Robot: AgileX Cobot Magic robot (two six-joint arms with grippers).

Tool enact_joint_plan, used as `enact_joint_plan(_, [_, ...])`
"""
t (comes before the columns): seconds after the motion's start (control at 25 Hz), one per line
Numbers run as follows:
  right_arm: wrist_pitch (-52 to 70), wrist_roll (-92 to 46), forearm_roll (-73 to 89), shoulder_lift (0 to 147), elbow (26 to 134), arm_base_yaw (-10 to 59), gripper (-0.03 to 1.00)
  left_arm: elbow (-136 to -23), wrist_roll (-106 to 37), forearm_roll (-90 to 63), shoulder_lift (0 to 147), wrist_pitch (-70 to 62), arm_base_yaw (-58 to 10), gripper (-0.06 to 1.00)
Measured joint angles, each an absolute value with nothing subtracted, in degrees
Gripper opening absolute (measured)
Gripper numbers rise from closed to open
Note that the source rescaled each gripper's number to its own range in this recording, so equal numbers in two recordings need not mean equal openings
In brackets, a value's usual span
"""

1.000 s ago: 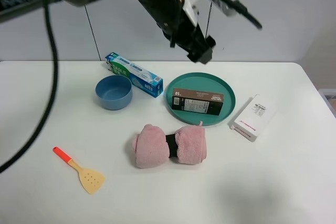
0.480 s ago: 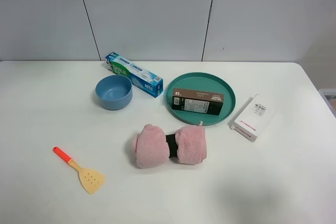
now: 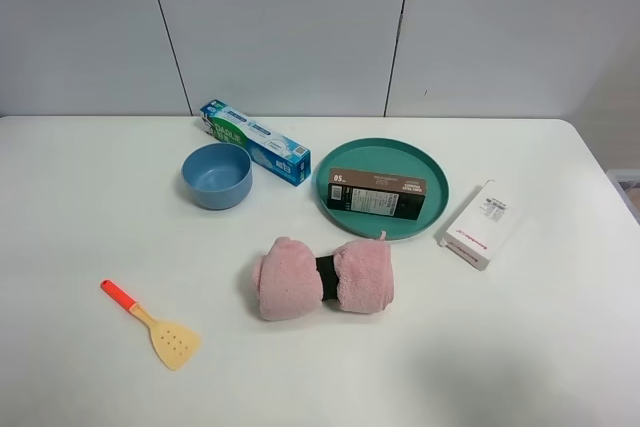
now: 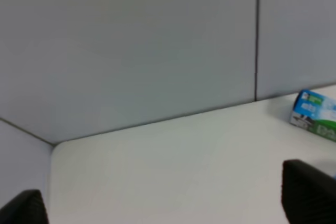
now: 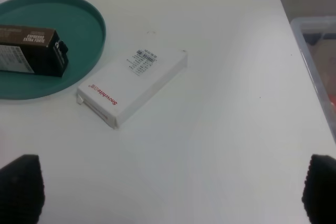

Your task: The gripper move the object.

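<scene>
The object [image 3: 376,193], a long dark brown carton, lies flat inside the teal plate [image 3: 430,162], its label panel facing the front, and nothing touches it; judged from that, the move looks done and the carton has been left where it was meant to rest. Neither arm shows in the high view. The right gripper [image 5: 170,182] appears only in its wrist view as two dark fingertips [image 5: 20,186] set wide apart with bare table between them, holding nothing; the carton [image 5: 30,51] sits well ahead of it and off toward one finger's side, with the white flat box [image 5: 131,85] nearer to the gripper, between it and the plate's rim. The left gripper [image 4: 163,195] likewise shows two dark tips spread wide and empty, aimed at the wall and the table's far edge, with the end of the toothpaste box [image 4: 315,114] ahead past one tip. A second ago a black arm hung above the plate in the high view; half a second ago only a dark scrap remained in the upper corner; now it is gone, while carton, plate, bowl [image 3: 216,175], towel [image 3: 322,277] and spatula [image 3: 152,325] lie unchanged.
</scene>
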State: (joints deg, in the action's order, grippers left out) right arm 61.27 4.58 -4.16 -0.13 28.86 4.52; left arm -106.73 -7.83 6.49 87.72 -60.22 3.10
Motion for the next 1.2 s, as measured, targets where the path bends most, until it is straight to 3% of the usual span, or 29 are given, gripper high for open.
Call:
enact_joint_plan(0.28, [61.27, 4.58, -4.16, -0.13, 28.86, 4.52, 1.0, -85.76, -7.83, 5.41, 69.15, -55.89, 6.05, 0.83])
enact_joint_plan(0.68, [61.27, 4.58, -4.16, -0.13, 28.86, 4.52, 1.0, -52.49, -2.76, 2.65, 29.09, -52.18, 6.05, 0.87])
enact_joint_plan(0.84, [61.27, 4.58, -4.16, -0.13, 28.86, 4.52, 1.0, -45.07, 1.29, 2.59, 16.61, -52.31, 6.05, 0.96])
enact_joint_plan(1.2, [61.27, 4.58, -4.16, -0.13, 28.86, 4.52, 1.0, -33.62, 2.42, 0.56, 1.19, -51.67, 6.05, 0.98])
